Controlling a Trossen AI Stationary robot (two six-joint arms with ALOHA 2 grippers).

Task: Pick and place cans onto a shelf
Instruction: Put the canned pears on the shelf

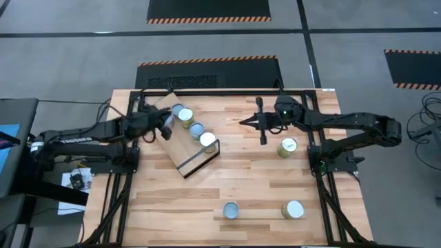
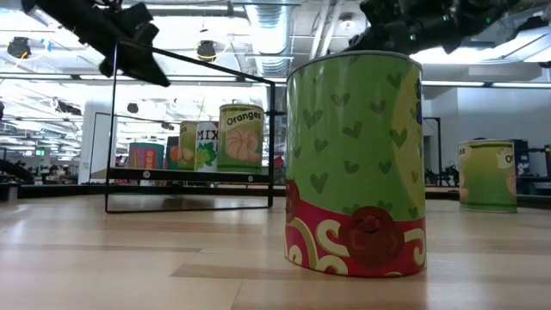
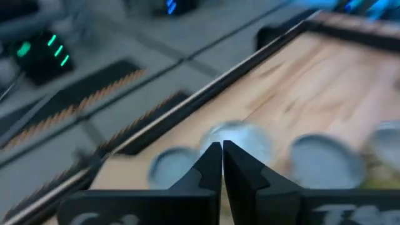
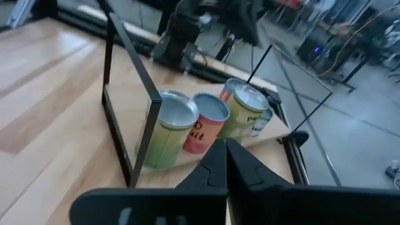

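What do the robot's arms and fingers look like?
Both arms are dark, nearly black, built from long jointed pieces. The left arm has pale lettering along its side, with cables trailing from its base. The right arm shows a small green light near its wrist. Each ends in two flat, black, pointed fingers: the left gripper and the right gripper.

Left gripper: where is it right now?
In the high view the left gripper is shut and empty at the shelf on the table's left side, beside the row of cans standing on it.
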